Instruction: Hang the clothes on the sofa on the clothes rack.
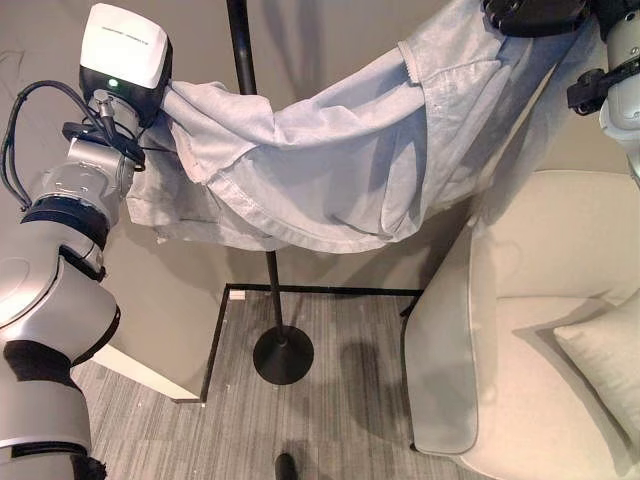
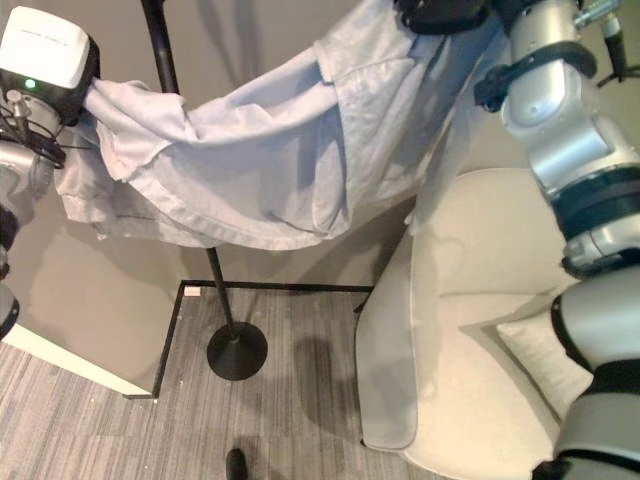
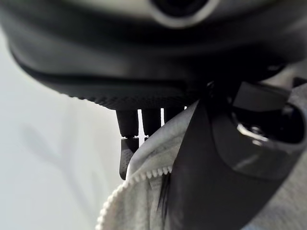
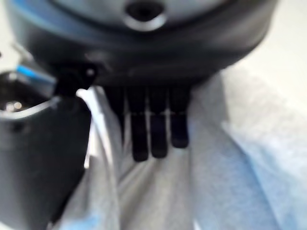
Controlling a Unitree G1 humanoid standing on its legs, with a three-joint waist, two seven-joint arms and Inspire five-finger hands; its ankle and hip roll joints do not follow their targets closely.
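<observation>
A light grey zip-up garment (image 1: 330,150) hangs stretched between my two raised hands, sagging in the middle. It passes in front of the black clothes rack pole (image 1: 240,40), which hides behind the cloth and shows again below it. In the left wrist view my left hand (image 3: 216,172) has its thumb and curled fingers (image 3: 127,143) clamped on the zipper edge (image 3: 139,179). My right hand (image 1: 535,12) grips the garment's other end higher up, above the sofa; in its wrist view its fingers (image 4: 151,129) curl over the cloth (image 4: 230,158).
The rack's round black base (image 1: 283,354) stands on grey carpet by a grey wall. A beige sofa (image 1: 540,330) with a cushion (image 1: 605,355) is to the right of the rack. A black strip (image 1: 320,290) runs along the floor by the wall.
</observation>
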